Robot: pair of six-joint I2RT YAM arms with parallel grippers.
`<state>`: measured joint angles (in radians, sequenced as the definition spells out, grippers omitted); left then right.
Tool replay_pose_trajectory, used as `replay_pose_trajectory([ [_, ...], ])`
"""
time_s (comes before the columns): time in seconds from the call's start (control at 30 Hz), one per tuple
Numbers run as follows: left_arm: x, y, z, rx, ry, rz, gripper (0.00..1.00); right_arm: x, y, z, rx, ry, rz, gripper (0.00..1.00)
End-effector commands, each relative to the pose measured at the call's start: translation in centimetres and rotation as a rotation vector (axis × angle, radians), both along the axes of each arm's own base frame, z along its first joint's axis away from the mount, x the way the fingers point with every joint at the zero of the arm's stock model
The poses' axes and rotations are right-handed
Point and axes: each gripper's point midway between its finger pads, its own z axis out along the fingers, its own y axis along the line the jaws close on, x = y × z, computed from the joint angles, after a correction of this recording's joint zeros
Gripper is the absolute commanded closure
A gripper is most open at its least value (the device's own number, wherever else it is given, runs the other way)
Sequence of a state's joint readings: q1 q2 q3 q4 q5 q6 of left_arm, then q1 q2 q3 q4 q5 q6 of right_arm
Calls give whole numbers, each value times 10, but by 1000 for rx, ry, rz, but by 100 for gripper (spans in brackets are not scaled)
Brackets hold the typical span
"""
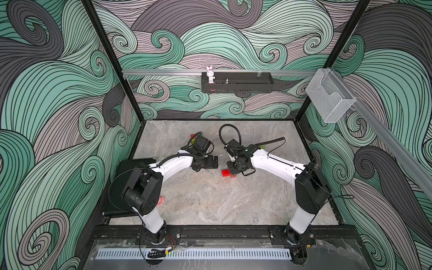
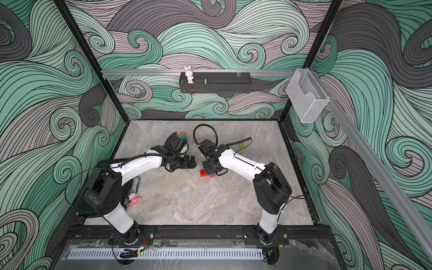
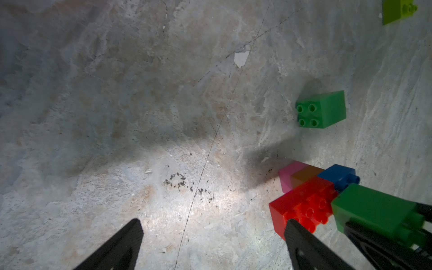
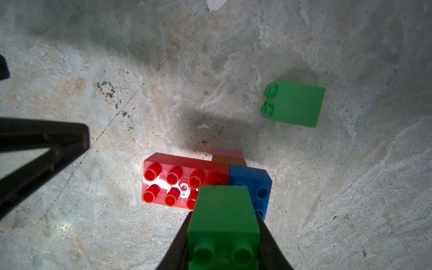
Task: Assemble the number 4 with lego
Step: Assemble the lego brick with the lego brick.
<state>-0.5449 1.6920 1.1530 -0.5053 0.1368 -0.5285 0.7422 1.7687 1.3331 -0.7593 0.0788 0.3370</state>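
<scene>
I get dim wrist views, a bright pool on the tabletop (image 3: 198, 205), glare whitening the red brick (image 4: 177, 180).

Lab robot cell: swirl-printed teal wall panels (image 1: 58, 117) on black metal framing (image 1: 222, 230) enclose a grey stone-look worktop (image 1: 210, 198), with two white robot arms (image 1: 174, 163) bolted at lower centre.
</scene>
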Motion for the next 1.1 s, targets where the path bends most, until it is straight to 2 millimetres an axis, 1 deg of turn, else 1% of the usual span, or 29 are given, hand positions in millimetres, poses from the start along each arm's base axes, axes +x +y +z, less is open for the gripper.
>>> replay_pose_trajectory([
  [0.0,-6,3,-8,5,48,11,1,7,-2,2,-13,-18,-17,100],
  [0.1,-6,3,-9,5,52,12,1,9,-2,4,-3,-17,-33,100],
  [0.47,-6,4,-12,8,61,13,1,6,-2,-4,1,18,-72,100],
  [0.63,-7,4,-13,7,62,12,1,4,-8,-8,-28,27,-88,100],
  [0.8,-7,4,-13,6,61,14,1,-2,-15,-16,-66,58,-98,100],
  [0.97,-8,4,-14,2,66,14,1,-11,-15,-27,-73,113,-114,100],
  [1.07,-9,3,-18,-1,75,10,1,-11,-14,-30,-71,122,-125,100],
])
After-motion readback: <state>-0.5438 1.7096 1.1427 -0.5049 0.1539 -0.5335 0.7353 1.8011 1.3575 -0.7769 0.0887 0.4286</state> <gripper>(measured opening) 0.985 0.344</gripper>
